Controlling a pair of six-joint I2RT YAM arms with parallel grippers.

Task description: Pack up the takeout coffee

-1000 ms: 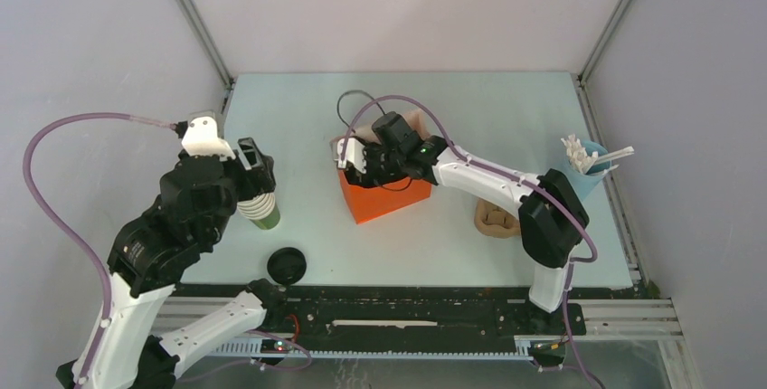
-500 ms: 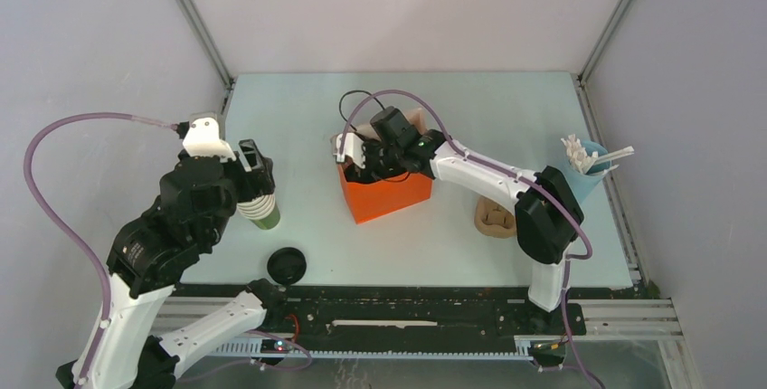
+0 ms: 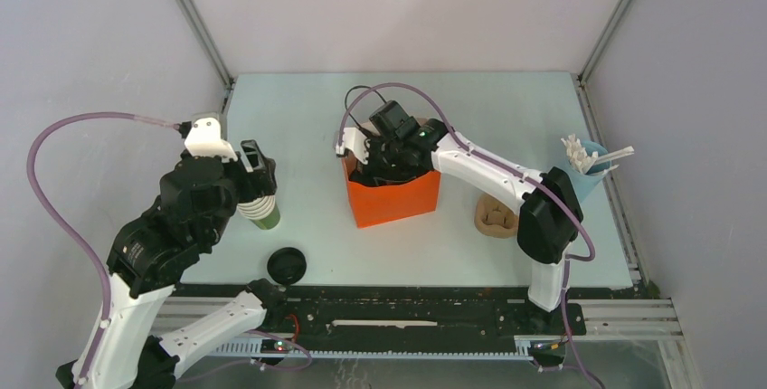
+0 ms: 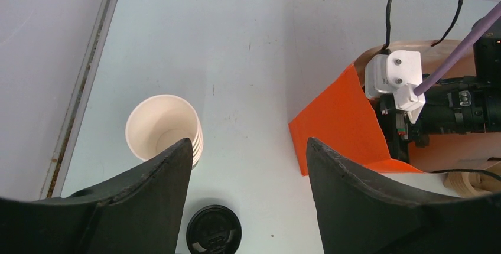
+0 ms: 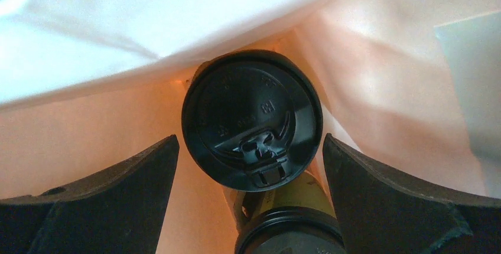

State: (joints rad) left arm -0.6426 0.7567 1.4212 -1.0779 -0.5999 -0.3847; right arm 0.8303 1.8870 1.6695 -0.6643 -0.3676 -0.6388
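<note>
In the right wrist view, one takeout coffee (image 5: 252,118) stands inside the orange paper bag (image 5: 88,142), its black lid facing the camera. A second lidded olive-green cup (image 5: 298,198) lies beneath it at the frame's bottom. My right gripper (image 5: 250,139) is open, with a finger on each side of the standing cup's lid and above it. From the top, the right gripper (image 3: 378,168) reaches into the mouth of the orange bag (image 3: 393,201). My left gripper (image 4: 248,147) hangs open and empty over a stack of cups.
A nested stack of lidless cups (image 3: 263,213) stands under the left wrist, and a loose black lid (image 3: 286,265) lies near the front edge. A brown cup carrier (image 3: 495,218) and a blue cup of white stirrers (image 3: 583,165) sit to the right.
The right gripper has shifted slightly back and right over the bag, and the bag now stands squarer. The left arm has not moved.
</note>
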